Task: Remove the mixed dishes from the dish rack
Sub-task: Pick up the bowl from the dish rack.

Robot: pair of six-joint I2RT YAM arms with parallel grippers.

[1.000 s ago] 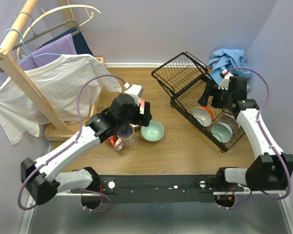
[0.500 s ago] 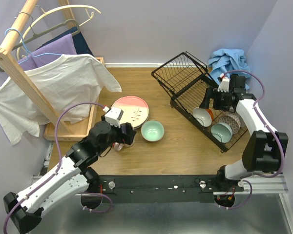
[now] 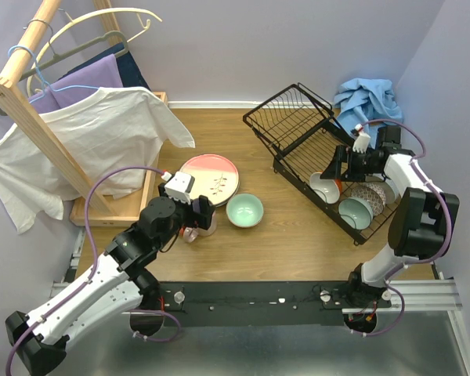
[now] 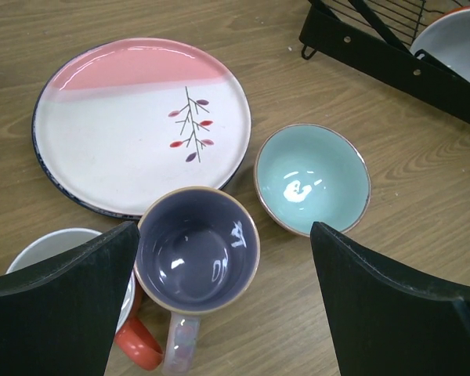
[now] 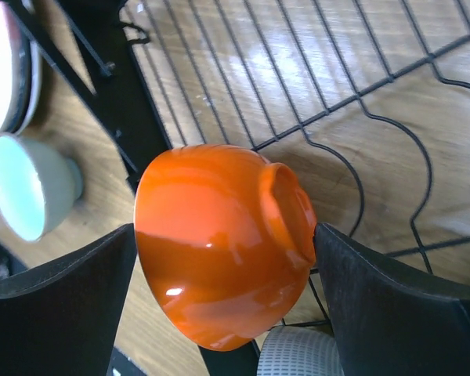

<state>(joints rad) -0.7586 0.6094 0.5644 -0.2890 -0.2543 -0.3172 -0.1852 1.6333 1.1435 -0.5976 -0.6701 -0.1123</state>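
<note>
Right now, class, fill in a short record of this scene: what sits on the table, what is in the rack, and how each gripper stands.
Table: pink-and-cream plate, table green bowl, purple-inside mug, orange-handled mug
Dish rack: orange bowl, patterned bowl, rack green bowl
Left gripper: open, over the purple-inside mug, holding nothing
Right gripper: open, jaws either side of the orange bowl; contact unclear
</note>
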